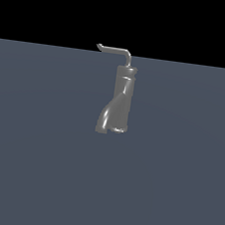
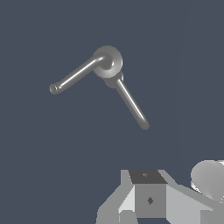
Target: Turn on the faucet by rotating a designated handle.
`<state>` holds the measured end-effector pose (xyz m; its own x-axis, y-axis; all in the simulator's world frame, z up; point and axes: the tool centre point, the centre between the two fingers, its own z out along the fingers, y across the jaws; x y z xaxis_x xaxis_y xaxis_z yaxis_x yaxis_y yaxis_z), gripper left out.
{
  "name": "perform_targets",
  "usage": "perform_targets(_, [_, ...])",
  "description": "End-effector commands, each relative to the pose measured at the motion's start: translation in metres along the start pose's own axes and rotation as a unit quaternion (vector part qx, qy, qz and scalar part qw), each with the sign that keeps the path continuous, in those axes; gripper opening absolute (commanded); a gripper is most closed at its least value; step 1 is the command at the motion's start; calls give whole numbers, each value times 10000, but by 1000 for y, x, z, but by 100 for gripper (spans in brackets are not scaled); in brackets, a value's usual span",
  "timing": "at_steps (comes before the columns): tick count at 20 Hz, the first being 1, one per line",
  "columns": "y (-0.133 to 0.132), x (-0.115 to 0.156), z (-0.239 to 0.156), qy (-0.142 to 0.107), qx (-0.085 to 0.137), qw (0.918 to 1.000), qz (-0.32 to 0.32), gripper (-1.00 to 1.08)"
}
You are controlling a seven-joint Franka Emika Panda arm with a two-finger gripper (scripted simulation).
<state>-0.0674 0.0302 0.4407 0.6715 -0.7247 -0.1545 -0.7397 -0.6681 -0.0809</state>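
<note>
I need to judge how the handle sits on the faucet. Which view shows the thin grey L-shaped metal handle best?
The exterior view: the thin grey L-shaped metal handle is seen side-on, rising from the grey glossy faucet body and bending toward that view's left. The wrist view shows the handle from above, away from the white gripper.

The faucet [image 1: 120, 98] looks like grey polished metal, glossy, with bright streaks along its smooth body and spout. The handle [image 1: 116, 50] is the same shiny grey metal, smooth and thin. The counter [image 1: 35, 144] is a flat, matt blue-grey. The gripper [image 2: 148, 197] has matt, plastic-looking grey and white faces
</note>
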Motion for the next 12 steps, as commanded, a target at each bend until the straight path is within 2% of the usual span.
perform_targets(1, [-11, 11, 7, -7, 4, 9993, 367, -100])
perform_targets(6, [-31, 32, 21, 12, -8, 9941, 1084, -100])
perform_targets(12, [-54, 56, 42, 86, -34, 9812, 1930, -100])
